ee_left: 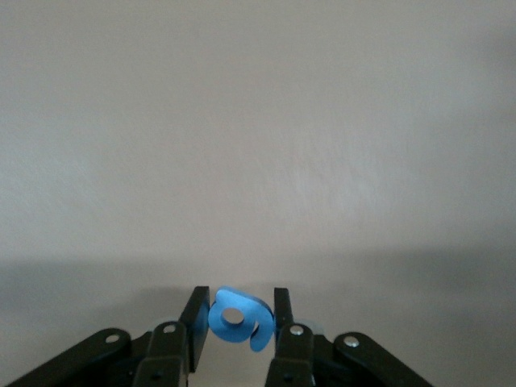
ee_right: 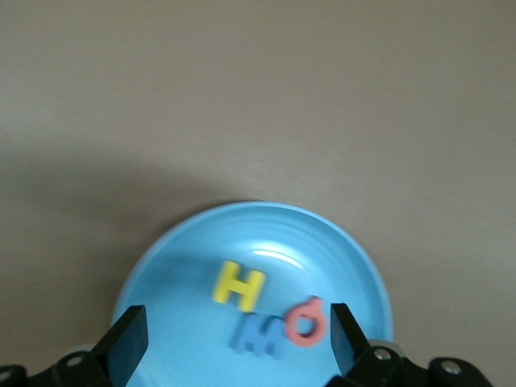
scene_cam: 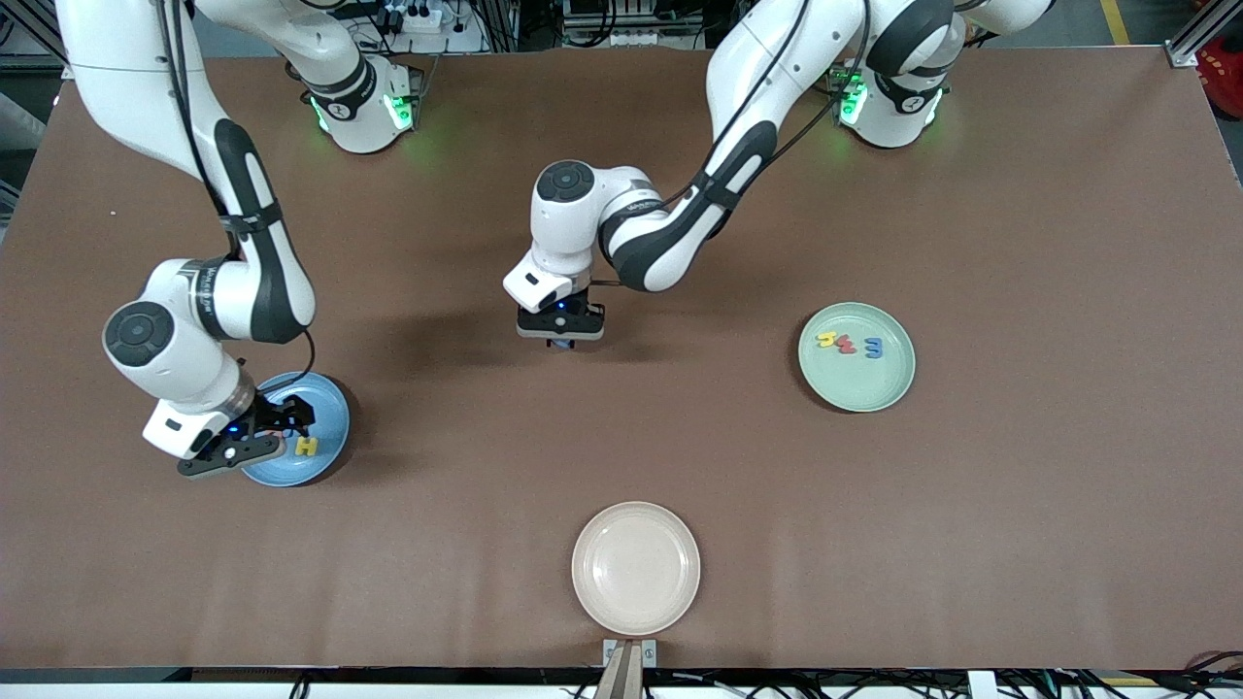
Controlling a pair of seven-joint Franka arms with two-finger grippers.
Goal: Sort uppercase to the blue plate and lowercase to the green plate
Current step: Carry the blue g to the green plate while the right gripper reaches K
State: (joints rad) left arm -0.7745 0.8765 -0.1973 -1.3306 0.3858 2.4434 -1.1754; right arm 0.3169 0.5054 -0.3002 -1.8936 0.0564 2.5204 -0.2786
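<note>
Over mid-table, left tool [scene_cam: 560, 335] grips blue g [ee_left: 238, 318]; right tool [ee_right: 234, 343] gapes above blue plate [ee_right: 339, 250].

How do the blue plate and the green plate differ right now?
The blue plate lies toward the right arm's end of the table; the green plate toward the left arm's end. The blue plate holds a yellow H, blue M and red Q; the green plate holds three lowercase letters. The open right gripper is over the blue plate; nothing is over the green. Both are round and shallow.
</note>
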